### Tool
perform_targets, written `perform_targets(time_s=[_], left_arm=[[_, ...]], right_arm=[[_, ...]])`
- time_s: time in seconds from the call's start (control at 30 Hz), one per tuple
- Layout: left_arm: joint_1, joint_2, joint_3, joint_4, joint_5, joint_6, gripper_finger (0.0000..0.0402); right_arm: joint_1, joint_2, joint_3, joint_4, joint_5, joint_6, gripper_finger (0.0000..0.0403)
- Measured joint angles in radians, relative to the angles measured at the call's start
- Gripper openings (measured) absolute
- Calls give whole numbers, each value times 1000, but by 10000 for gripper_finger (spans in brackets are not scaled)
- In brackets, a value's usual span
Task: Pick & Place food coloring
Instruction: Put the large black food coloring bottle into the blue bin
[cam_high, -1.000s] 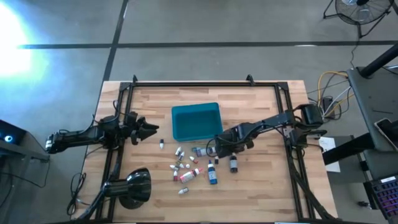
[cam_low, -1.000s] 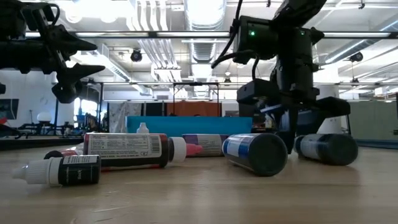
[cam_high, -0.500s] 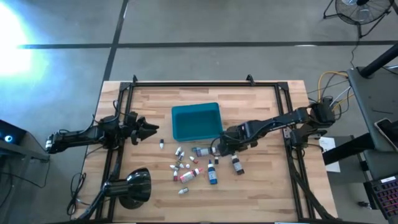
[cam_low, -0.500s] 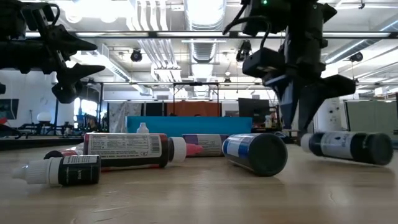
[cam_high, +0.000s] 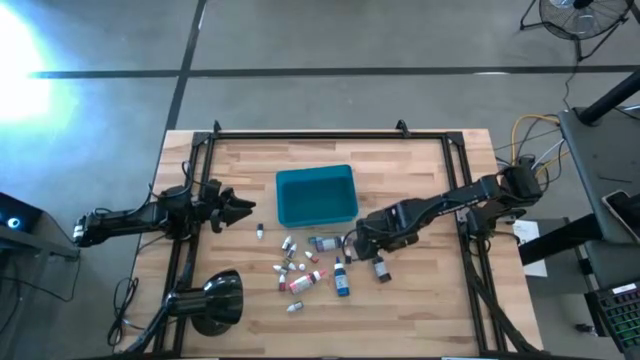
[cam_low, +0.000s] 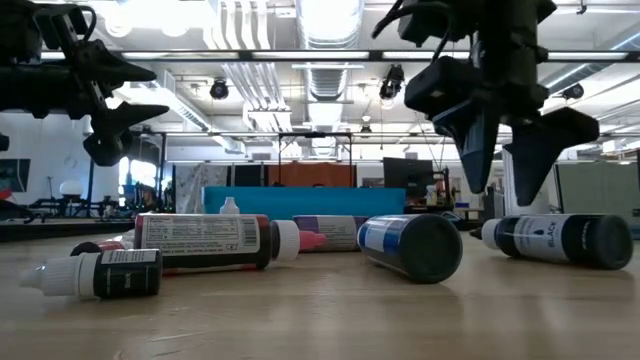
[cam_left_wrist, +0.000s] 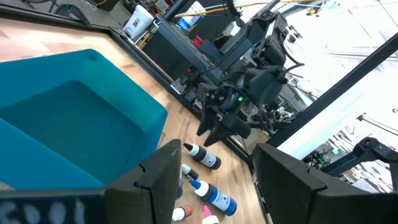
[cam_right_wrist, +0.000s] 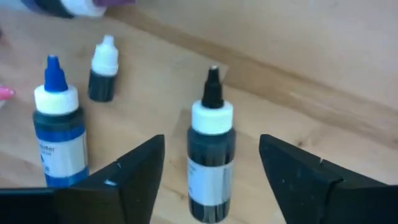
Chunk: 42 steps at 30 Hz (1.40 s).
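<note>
Looking across the table (cam_high: 420, 180) from largest to smallest, you are seeing the teal bin (cam_high: 316, 196) sitting mid-table with the food coloring (cam_high: 312, 268) lying scattered just in front of it, most on their sides. Your right gripper (cam_high: 357, 245) is hovering over the right edge of that scatter with its fingers spread wide and nothing between them; the black bottle (cam_right_wrist: 210, 148) is lying directly beneath, framed between the two tips. Your left gripper (cam_high: 243, 209) is waiting off to the left of the bin, also released and empty.

These bottles are probably handling as light, hard plastic cylinders, round and smooth, so they are likely rolling or squirting out if pinched off-centre. You are best taking the black one across its labelled body, not at the narrow capped tip.
</note>
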Motion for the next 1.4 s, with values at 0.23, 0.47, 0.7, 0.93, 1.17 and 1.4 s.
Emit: perform_targets(time_s=[0.23, 0.47, 0.7, 0.93, 1.17, 1.4], left_arm=[[0, 0, 0, -1, -8, 0, 179], [-1, 0, -1, 4, -9, 0, 179], [-1, 0, -1, 5, -12, 0, 179], [-1, 0, -1, 6, -13, 0, 179], [0, 0, -1, 6, -14, 0, 179], [0, 0, -1, 6, -15, 0, 179]], right_arm=[[4, 75, -20, 122, -23, 5, 269], [7, 137, 15, 94, 35, -37, 259], [11, 139, 20, 37, 18, -59, 226], [13, 139, 20, 40, 14, -52, 204], [13, 139, 20, 48, -6, -79, 142], [13, 127, 32, 49, 46, -110, 95]])
